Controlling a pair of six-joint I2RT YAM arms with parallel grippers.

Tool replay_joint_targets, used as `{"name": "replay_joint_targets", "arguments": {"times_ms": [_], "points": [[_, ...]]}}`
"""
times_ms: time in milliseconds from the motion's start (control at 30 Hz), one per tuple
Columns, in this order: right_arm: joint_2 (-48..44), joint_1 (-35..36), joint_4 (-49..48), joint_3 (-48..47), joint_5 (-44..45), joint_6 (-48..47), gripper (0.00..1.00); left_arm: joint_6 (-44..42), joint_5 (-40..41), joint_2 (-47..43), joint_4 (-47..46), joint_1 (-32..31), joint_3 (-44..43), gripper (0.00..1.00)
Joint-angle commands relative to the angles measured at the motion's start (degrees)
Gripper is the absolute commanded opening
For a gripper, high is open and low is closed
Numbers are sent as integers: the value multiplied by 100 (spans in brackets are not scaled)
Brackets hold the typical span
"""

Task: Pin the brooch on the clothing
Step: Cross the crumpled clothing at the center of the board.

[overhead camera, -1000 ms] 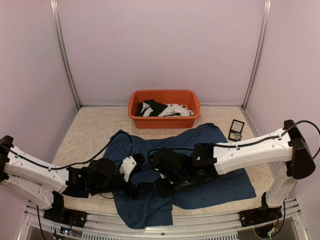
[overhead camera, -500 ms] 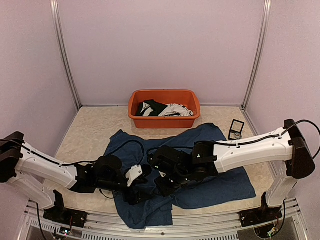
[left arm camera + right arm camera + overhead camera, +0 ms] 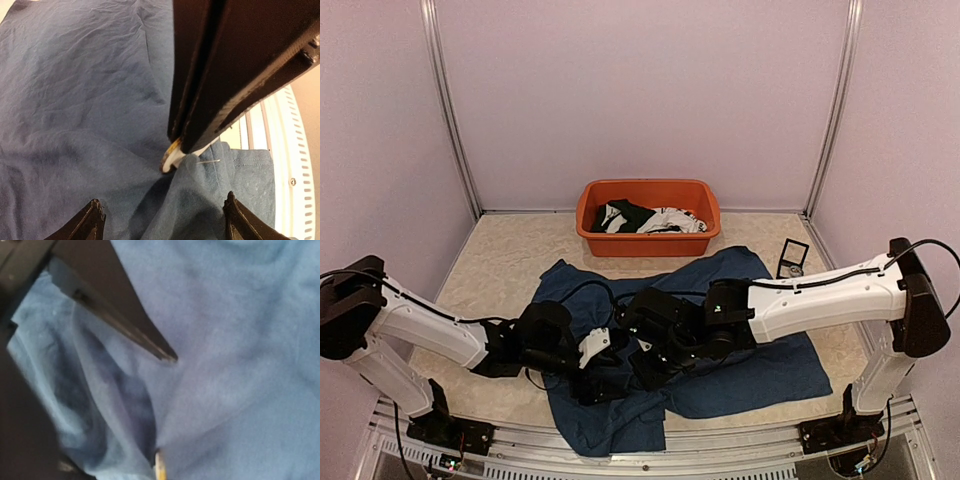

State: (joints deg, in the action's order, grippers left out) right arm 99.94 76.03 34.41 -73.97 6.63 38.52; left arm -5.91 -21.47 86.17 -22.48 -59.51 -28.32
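Note:
The clothing, a navy T-shirt (image 3: 740, 330), lies spread on the table. My right gripper (image 3: 648, 366) is shut on the brooch (image 3: 171, 154), a small white and yellow disc, and presses it against a raised fold of the T-shirt (image 3: 200, 190). The thin silver pin (image 3: 209, 161) pokes out of that fold. In the right wrist view only the brooch's yellow edge (image 3: 160, 469) shows at the bottom. My left gripper (image 3: 603, 376) hovers open just left of the right one; its fingertips (image 3: 95, 220) straddle the fold without touching it.
An orange tub (image 3: 595, 230) with black and white garments stands at the back centre. A small black-framed card (image 3: 792, 260) lies to the right of the T-shirt. The table's front rail (image 3: 295, 165) runs close in front of the fold.
My left arm has lowered its open gripper beside the right gripper at the fold. Its jaws have narrowed slightly. The right gripper has stayed put.

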Motion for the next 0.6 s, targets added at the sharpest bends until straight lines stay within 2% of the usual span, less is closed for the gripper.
{"name": "replay_joint_targets", "arguments": {"times_ms": [0,233,433,567], "points": [[-14,0,57,-122,-92,-117,0,-245,-351,136,-171,83,-275,79],[-26,0,40,-113,-128,-156,0,-261,-748,358,-388,257,-376,73],[-58,5,-1,-42,-152,-167,0,-173,-1178,410,-684,438,-347,60],[-54,1,-22,-12,-150,-163,0,-165,-1410,336,-917,485,-283,60]]}}
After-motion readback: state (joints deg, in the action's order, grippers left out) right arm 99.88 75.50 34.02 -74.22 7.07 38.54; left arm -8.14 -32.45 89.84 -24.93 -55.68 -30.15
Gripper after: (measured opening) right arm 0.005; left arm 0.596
